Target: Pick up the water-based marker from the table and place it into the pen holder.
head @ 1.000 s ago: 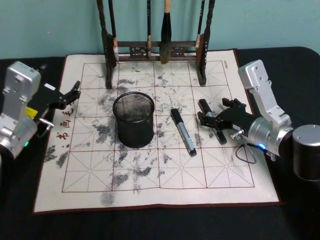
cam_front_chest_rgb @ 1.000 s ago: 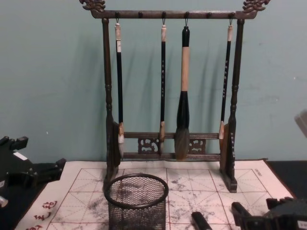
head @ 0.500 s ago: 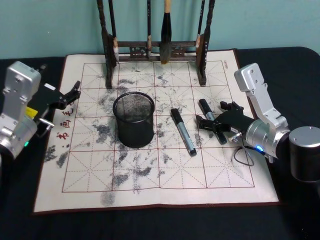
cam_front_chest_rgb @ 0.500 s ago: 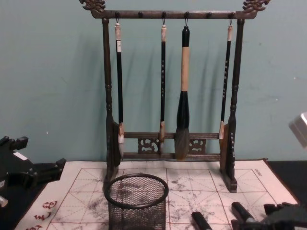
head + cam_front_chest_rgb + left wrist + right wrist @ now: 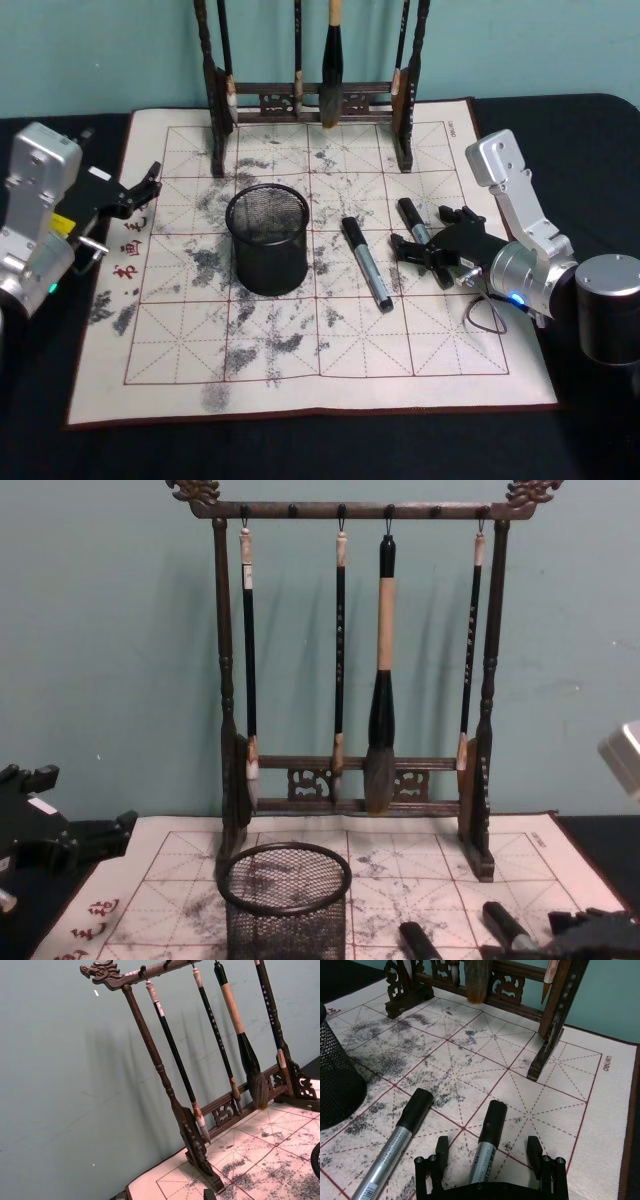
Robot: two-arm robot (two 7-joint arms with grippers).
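Observation:
Two markers with black caps and silvery barrels lie on the table's (image 5: 300, 450) cream mat (image 5: 320, 370). One marker (image 5: 367, 263) rests in the middle, just right of the pen holder (image 5: 267, 238), a black mesh cup standing upright. The other marker (image 5: 413, 222) lies farther right. My right gripper (image 5: 422, 232) is open and low over this one. In the right wrist view its fingers (image 5: 441, 1146) straddle the barrel of the marker (image 5: 490, 1130) without touching it. My left gripper (image 5: 148, 182) rests open at the mat's left edge.
A tall dark wooden brush rack (image 5: 310, 95) with several hanging brushes stands at the back of the mat, behind the pen holder (image 5: 286, 900). The strip of the mat nearest the front edge holds only ink blotches. A dark table surface surrounds the mat.
My right gripper has sunk lower and shifted slightly left, so its fingers now sit on either side of the right-hand marker. The left arm has not moved.

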